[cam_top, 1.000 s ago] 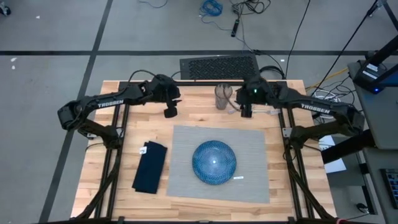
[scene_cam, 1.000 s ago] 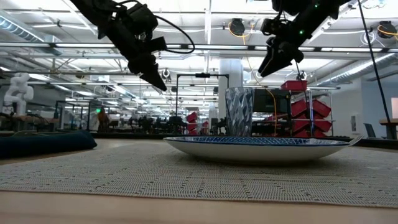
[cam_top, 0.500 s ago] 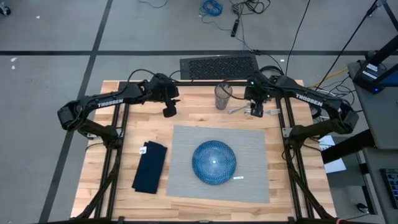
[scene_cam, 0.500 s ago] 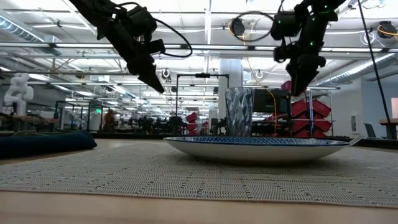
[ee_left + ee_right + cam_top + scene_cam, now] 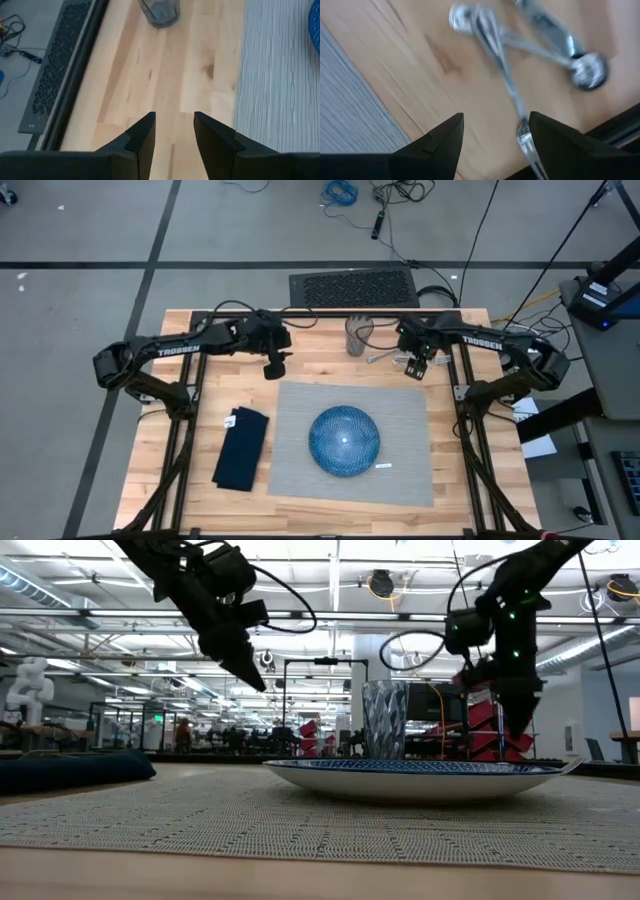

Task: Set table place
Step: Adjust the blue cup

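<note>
Right gripper point(image 5: 420, 367) swung over cutlery point(image 5: 520, 55), fingers apart, left gripper point(image 5: 273, 367) parted, arms marked TROSSEN.

The bench point(image 5: 200, 495) is light butcher-block wood with a thin black frame. The grey fabric placemat point(image 5: 400, 470) lies flat in its middle, squared up, slightly toward the right.

table point(image 5: 190, 490), place point(image 5: 410, 470), napkin point(image 5: 242, 448), glass point(image 5: 359, 335), cutlery point(image 5: 388, 357)

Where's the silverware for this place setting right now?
In the high view the cutlery lies in a loose pile on the bare table, just beyond the grey placemat's far right corner, right of the glass, beneath the open right gripper.
</note>
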`<state>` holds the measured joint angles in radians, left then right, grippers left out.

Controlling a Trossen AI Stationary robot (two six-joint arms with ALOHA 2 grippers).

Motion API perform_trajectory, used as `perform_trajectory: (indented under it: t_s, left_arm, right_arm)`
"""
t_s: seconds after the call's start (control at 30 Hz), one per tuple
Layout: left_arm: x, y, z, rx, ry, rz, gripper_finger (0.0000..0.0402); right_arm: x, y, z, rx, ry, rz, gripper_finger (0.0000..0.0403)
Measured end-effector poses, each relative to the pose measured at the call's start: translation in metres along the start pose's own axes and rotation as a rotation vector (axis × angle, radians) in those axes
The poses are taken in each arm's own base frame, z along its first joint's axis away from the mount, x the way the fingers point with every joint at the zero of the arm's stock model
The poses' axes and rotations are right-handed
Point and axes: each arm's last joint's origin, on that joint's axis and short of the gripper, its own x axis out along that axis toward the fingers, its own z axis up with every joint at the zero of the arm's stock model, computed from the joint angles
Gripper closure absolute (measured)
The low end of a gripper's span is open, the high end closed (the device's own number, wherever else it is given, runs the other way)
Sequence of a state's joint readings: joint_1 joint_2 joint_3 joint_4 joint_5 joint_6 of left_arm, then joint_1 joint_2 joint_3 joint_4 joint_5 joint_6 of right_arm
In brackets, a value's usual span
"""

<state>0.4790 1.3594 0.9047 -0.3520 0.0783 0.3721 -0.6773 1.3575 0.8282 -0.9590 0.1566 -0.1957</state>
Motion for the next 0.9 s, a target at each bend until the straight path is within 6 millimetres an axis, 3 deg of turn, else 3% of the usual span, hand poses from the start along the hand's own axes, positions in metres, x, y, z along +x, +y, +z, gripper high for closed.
perform_trajectory:
  t_s: [0.13,0.47,0.7,0.9]
  left_arm:
    - [0.008,-0.009,-0.011,0.010,0.014,-0.018,0.0281]
    - [0.019,-0.022,-0.035,-0.032,0.071,-0.051,0.0281]
    - [0.021,-0.025,-0.039,-0.029,0.073,-0.055,0.0281]
    - [0.022,-0.027,-0.035,-0.039,0.037,-0.049,0.0281]
  right_arm:
    - [0.012,0.003,-0.006,-0.002,0.018,0.002,0.0188]
    - [0.011,0.001,-0.002,-0.051,-0.041,-0.014,0.0188]
    - [0.002,0.002,0.001,-0.121,-0.135,-0.009,0.0188]
    - [-0.011,0.012,0.016,-0.270,-0.325,-0.029,0.0188]
